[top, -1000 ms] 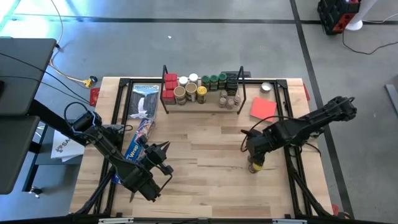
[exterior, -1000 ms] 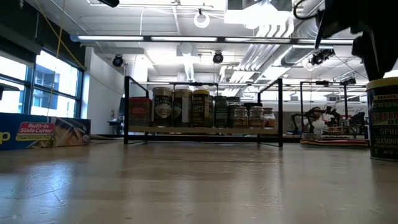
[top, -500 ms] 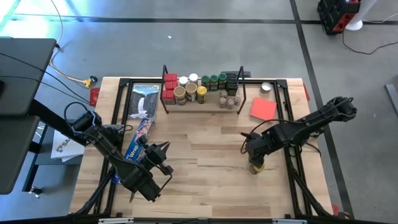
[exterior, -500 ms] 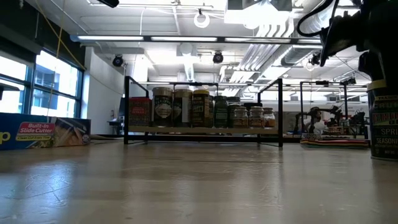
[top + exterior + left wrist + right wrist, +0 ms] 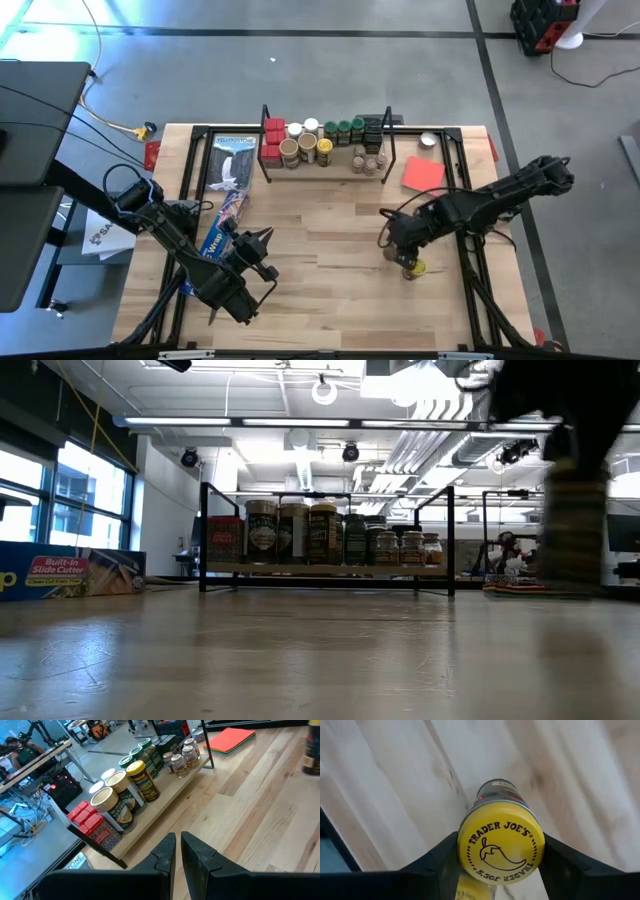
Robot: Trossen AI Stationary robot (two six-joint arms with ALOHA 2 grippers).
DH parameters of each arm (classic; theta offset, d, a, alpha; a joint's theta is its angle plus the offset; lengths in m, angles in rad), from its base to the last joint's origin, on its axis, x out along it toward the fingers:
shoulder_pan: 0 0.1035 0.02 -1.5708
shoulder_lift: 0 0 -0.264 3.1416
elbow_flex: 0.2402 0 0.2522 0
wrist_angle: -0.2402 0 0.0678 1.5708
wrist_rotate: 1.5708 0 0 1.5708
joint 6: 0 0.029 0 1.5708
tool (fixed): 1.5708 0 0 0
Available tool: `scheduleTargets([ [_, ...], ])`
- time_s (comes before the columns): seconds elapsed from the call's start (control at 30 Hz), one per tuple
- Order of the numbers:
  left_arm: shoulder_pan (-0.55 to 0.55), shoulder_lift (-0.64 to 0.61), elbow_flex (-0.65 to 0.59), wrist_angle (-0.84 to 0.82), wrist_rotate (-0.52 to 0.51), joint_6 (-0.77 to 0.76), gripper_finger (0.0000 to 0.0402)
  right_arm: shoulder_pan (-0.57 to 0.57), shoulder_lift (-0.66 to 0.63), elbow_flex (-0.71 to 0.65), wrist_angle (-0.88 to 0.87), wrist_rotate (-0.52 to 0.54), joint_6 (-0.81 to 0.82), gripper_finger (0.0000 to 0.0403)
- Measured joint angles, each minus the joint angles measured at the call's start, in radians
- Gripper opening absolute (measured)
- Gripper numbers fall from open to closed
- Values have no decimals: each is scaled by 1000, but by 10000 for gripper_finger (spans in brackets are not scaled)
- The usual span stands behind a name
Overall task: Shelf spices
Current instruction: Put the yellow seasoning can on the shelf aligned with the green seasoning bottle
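A spice jar with a yellow lid sits between my right gripper's fingers at the table's right middle. It shows blurred in the low view. The shelf, a light-wood board with black wire ends, stands at the far edge. It carries red tins, tan, white, yellow and green lidded jars and shows again in the low view. My left gripper is shut on nothing and waits at the near left. My right gripper pinches the jar at its yellow lid, one finger on each side. The fingers come from above, pointing down. The jar hangs below them, its body tilted a little, and in the low view its base seems off the table.
A long blue plastic-wrap box lies along the left side, by my left arm. A flat red sheet and a small round tin lie right of the shelf. Bare wood spreads between the arms and before the shelf.
My right gripper has moved a little toward the table's left, carrying the jar. In the low view the jar has shifted left, is blurred with motion, and its base stands higher than before.
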Motion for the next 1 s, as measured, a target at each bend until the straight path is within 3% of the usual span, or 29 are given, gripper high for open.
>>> scheduleTargets([
  [0.33, 1, 0, 0, -2, 0, 1, 26, -228, 67, 287, -21, 100, -340, 205],
  [0.67, 1, 0, 0, -3, 26, 1, 26, -524, 473, 843, -274, 93, -826, 205],
  [0.83, 1, 0, 0, -2, 29, 0, 26, -639, 674, 1071, -380, 70, -960, 205],
  [1.0, 1, 0, 0, -2, 30, 0, 26, -698, 815, 1202, -404, 32, -1023, 205],
])
